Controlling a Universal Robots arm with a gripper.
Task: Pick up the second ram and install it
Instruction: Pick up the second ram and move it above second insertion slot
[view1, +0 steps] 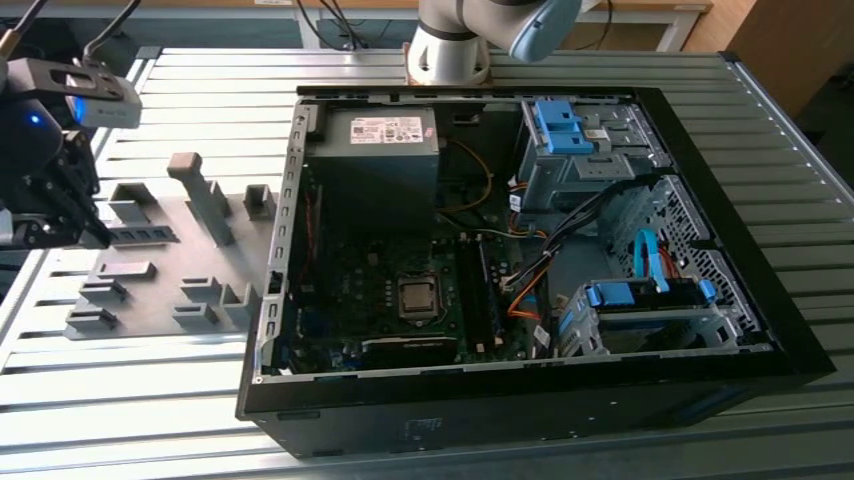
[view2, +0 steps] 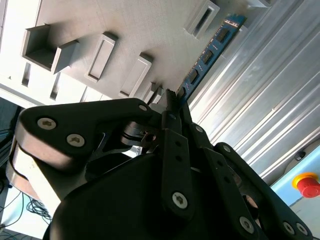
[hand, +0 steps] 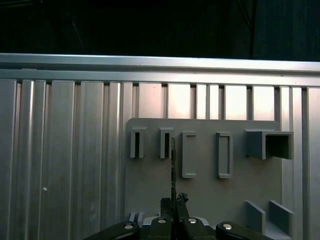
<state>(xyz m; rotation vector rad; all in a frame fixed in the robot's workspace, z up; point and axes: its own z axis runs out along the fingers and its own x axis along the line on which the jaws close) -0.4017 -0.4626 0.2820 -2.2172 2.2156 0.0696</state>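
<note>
The second ram (view2: 209, 51) is a thin blue-green stick with dark chips. It reaches out from my gripper (view2: 172, 96) over the grey fixture plate (view2: 95, 25). In the first wrist view the ram (hand: 173, 165) shows edge-on, with the gripper (hand: 174, 201) shut on its near end. In the exterior view the gripper (view1: 88, 236) is at the exterior view's left, and the ram (view1: 142, 235) lies level by the plate (view1: 160, 295). It hangs above the plate. The open computer case (view1: 747, 330) lies to the exterior view's right, with its motherboard (view1: 400, 290) exposed.
Raised grey blocks and slots (hand: 224, 155) stand on the fixture plate, and a tall post (view1: 200, 195) rises near the case. The slatted metal table (view1: 134, 400) carries everything. A red stop button (view2: 307, 184) sits beyond the table. Cables and blue drive cages (view1: 641, 300) crowd the case's far side.
</note>
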